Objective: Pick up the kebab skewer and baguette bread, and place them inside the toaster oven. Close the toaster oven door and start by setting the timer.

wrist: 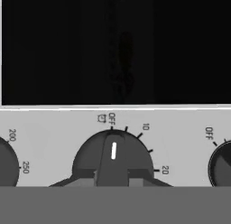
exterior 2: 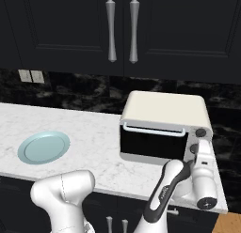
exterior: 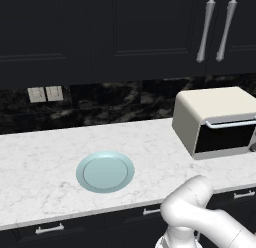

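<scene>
Counter-level arm (exterior 2: 176,187) at toaster oven (exterior 2: 164,126)

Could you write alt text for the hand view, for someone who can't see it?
Close-up of the toaster oven's timer knob, its white pointer at OFF, with marks for 10 and 20 to the right. Dark door glass fills the top; parts of two other knobs show at the edges.

the toaster oven (exterior: 215,123) sits at the counter's (exterior: 45,162) right end by the back edge, its door (exterior: 225,138) shut. a light blue plate (exterior: 105,171) lies near the counter's front edge, well apart from it.
</scene>
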Robot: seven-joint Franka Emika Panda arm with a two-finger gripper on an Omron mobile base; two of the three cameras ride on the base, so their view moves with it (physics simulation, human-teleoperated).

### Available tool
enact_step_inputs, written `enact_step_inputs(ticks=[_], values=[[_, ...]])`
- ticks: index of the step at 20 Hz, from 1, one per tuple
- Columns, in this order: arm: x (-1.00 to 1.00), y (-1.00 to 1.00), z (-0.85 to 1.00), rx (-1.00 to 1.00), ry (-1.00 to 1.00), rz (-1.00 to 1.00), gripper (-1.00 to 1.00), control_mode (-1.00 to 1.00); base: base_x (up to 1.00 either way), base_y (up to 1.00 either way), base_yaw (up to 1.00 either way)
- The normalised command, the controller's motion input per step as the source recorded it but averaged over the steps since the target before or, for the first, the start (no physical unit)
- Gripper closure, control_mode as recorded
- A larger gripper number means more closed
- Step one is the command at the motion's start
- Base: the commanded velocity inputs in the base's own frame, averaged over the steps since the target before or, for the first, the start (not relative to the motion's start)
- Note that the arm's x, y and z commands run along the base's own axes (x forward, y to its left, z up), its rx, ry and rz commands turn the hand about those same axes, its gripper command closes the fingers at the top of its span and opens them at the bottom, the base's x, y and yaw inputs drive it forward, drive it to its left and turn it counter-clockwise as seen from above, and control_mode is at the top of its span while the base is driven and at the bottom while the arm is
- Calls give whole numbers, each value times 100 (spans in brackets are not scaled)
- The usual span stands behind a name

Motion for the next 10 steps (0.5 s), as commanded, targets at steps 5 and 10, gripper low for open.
enact_step_inputs(ticks=[5, 10], values=[[0, 36, 0, 18, 0, 0, 100, -100, 0, 0, 0], [0, 33, 0, 19, 0, 0, 100, -100, 0, 0, 0]])
